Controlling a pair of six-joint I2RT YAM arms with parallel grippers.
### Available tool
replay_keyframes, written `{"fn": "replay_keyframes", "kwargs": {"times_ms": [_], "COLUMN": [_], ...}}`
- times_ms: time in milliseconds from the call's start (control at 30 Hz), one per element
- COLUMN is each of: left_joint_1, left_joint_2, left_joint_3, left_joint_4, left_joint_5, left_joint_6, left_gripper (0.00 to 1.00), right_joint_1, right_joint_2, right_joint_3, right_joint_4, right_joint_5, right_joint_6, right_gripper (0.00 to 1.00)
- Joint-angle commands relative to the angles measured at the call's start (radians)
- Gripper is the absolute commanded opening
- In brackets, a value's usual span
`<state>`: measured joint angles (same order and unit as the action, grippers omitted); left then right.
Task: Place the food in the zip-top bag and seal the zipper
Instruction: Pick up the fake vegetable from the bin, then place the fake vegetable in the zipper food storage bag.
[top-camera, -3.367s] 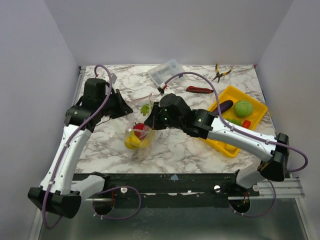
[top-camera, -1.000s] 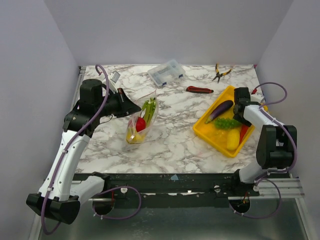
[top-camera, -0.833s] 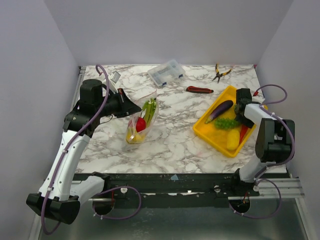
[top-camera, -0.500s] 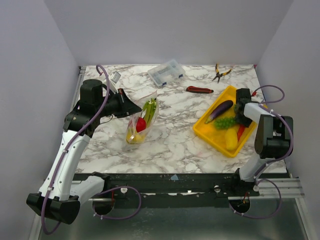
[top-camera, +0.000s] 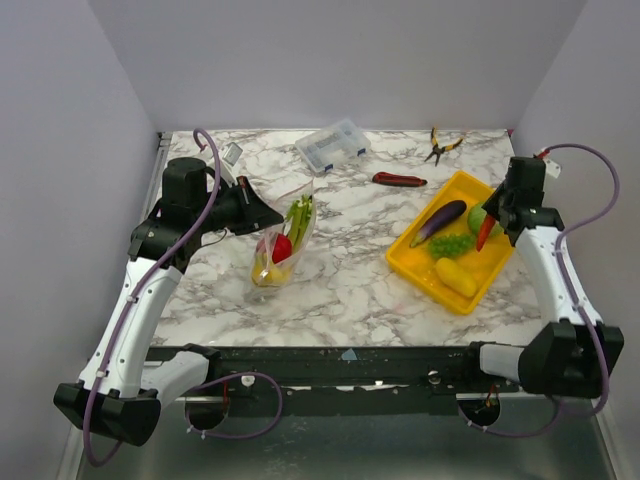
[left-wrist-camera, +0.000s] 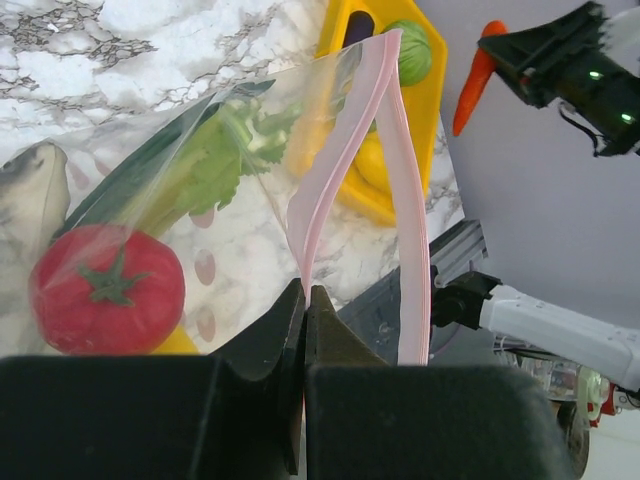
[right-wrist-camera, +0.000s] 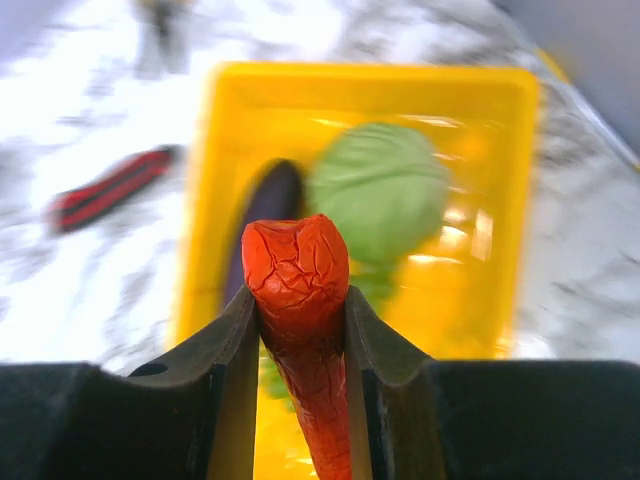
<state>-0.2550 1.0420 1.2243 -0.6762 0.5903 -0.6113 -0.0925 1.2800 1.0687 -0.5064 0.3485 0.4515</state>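
Bag (top-camera: 283, 240): lies left of centre on the marble table (top-camera: 350, 285). We see inside it a tomato (top-camera: 282, 248), a celery stalk (top-camera: 299, 215) and yellow pieces (top-camera: 265, 272). In the left wrist view the pink zipper strip (left-wrist-camera: 345, 150) gapes, its two halves apart.

Left gripper (top-camera: 262, 213): fingers pressed together, pinching the bag at the strip and holding that edge up.

Yellow tray (top-camera: 428, 278): on the right, well apart from the bag, with bare marble between them. It holds an eggplant (top-camera: 440, 220), a green ball (top-camera: 480, 218), a small green bunch (top-camera: 452, 243) and a yellow piece (top-camera: 455, 277).

Right gripper (top-camera: 492, 215): above the tray's far right side, fingers clamped on an orange-red vegetable (top-camera: 485, 232) that hangs point down, clear of the tray. The right wrist view is blurred.

Far edge of the table: a clear compartment box (top-camera: 333, 145), a red-handled tool (top-camera: 399, 180) and pliers (top-camera: 440, 145). The red-handled tool lies near the tray's far corner, not touching it.
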Motion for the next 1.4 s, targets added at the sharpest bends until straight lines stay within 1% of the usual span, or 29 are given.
{"fn": "replay_keyframes", "kwargs": {"times_ms": [0,33,67,100,200,300,367,533,667,733,867,1033,1133,1267,1367], "left_joint_1": [0.002,0.002,0.002,0.002,0.002,0.002,0.002,0.002,0.002,0.002,0.002,0.002,0.002,0.003,0.003], "left_joint_2": [-0.005,-0.005,-0.004,-0.004,-0.007,-0.007,-0.007,-0.001,0.000,-0.005,-0.008,-0.011,-0.011,-0.011,-0.013], "left_joint_3": [0.015,0.016,0.018,0.018,0.017,0.015,0.015,0.018,0.024,0.026,0.027,0.029,0.029,0.030,0.028], "left_joint_4": [0.009,0.007,0.002,-0.001,-0.007,-0.013,-0.016,-0.023,-0.032,-0.037,-0.040,-0.042,-0.043,-0.042,-0.042], "left_joint_5": [-0.026,-0.028,-0.033,-0.035,-0.039,-0.051,-0.058,-0.063,-0.074,-0.076,-0.081,-0.078,-0.078,-0.079,-0.082], "left_joint_6": [0.004,0.004,0.004,0.004,0.002,-0.001,-0.001,-0.002,0.002,0.004,0.007,0.011,0.013,0.015,0.016], "left_gripper": [0.00,0.00,0.00,0.00,0.00,0.00,0.00,0.00,0.00,0.00,0.00,0.00,0.00,0.00,0.00], "right_joint_1": [0.037,0.063,0.089,0.147,0.318,0.467,0.563,0.785,0.965,1.020,1.073,1.076,1.077,1.077,1.079], "right_joint_2": [-0.171,-0.197,-0.208,-0.211,-0.173,-0.141,-0.123,-0.035,0.043,0.069,0.101,0.115,0.125,0.133,0.116], "right_joint_3": [-0.022,-0.028,-0.024,-0.011,0.084,0.145,0.155,0.178,0.213,0.214,0.164,0.071,0.011,-0.022,-0.058], "right_joint_4": [0.199,0.271,0.326,0.370,0.439,0.588,0.700,0.886,0.998,1.049,1.134,1.208,1.255,1.263,1.274], "right_joint_5": [-0.479,-0.571,-0.632,-0.658,-0.672,-0.681,-0.675,-0.583,-0.485,-0.444,-0.388,-0.352,-0.310,-0.315,-0.305], "right_joint_6": [-0.018,0.006,0.035,0.053,0.066,0.080,0.080,0.048,-0.067,-0.124,-0.204,-0.240,-0.244,-0.213,-0.185], "right_gripper": [0.09,0.06,0.05,0.04,0.04,0.04,0.04,0.06,0.06,0.07,0.08,0.14,0.24,0.39,0.55]}}
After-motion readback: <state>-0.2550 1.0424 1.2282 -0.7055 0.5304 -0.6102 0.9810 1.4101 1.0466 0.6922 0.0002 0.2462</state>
